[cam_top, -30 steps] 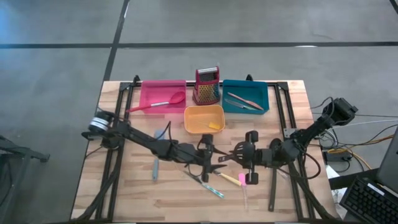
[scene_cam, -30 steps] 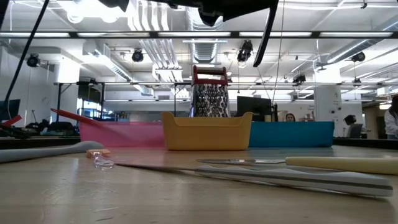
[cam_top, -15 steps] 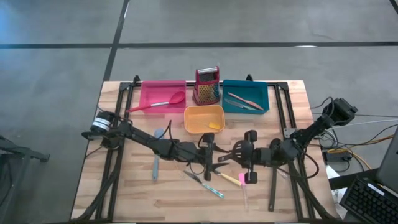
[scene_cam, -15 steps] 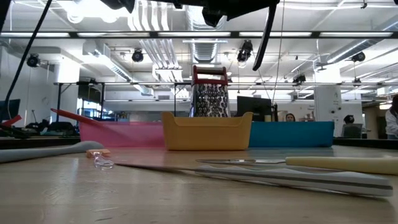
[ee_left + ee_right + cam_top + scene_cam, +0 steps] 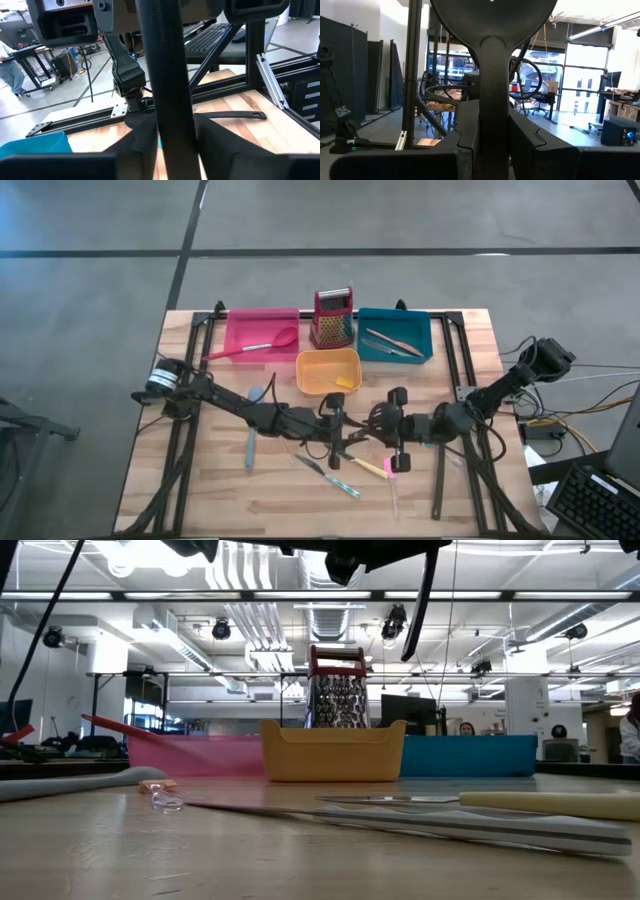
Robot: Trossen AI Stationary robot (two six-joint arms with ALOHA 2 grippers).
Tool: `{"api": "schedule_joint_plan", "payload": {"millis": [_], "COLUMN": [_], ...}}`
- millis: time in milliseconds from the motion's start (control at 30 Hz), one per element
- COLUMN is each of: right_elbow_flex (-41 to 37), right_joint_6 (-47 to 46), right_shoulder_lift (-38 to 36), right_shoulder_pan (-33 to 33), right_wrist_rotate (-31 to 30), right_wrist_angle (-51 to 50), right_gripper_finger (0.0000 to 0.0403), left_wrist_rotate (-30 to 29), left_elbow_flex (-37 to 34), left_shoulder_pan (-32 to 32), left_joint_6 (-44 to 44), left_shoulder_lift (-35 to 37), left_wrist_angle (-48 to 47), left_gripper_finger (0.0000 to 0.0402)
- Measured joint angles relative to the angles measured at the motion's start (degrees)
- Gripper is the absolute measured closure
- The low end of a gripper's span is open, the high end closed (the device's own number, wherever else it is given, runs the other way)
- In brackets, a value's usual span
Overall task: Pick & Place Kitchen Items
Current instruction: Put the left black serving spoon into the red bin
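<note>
Right gripping one long black spoon, left closing on it, both end effectors (image 5: pixel 340 438) (image 5: pixel 378 423) meet mid-table.

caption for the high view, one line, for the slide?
Both arms meet mid-table, left gripper closing on and right gripper holding a black spoon above scattered utensils, below three trays.
</note>
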State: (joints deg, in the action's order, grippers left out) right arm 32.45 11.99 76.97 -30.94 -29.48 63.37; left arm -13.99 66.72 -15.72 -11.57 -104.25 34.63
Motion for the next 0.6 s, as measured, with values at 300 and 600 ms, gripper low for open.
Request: {"api": "schedule_joint_plan", "payload": {"millis": [300,600], "right_elbow_flex": [0.0,0.0], "right_joint_6": [0.4,0.3], "right_shoulder_lift": [0.2,0.0], "right_shoulder_pan": [0.0,-0.1], "right_wrist_rotate": [0.1,-0.7], "right_wrist_angle": [-0.3,-1.7], "right_gripper_finger": [0.0344,0.0290], "left_wrist_rotate": [0.1,-0.3], "left_elbow_flex": [0.0,-0.1], "left_shoulder_pan": [0.3,0.3], "left_joint_6": [1.8,-0.4], "left_shoulder_lift": [0.0,1.7], "left_wrist_angle": [-0.6,-5.5], "left_gripper_finger": [0.0310,0.0310]}}
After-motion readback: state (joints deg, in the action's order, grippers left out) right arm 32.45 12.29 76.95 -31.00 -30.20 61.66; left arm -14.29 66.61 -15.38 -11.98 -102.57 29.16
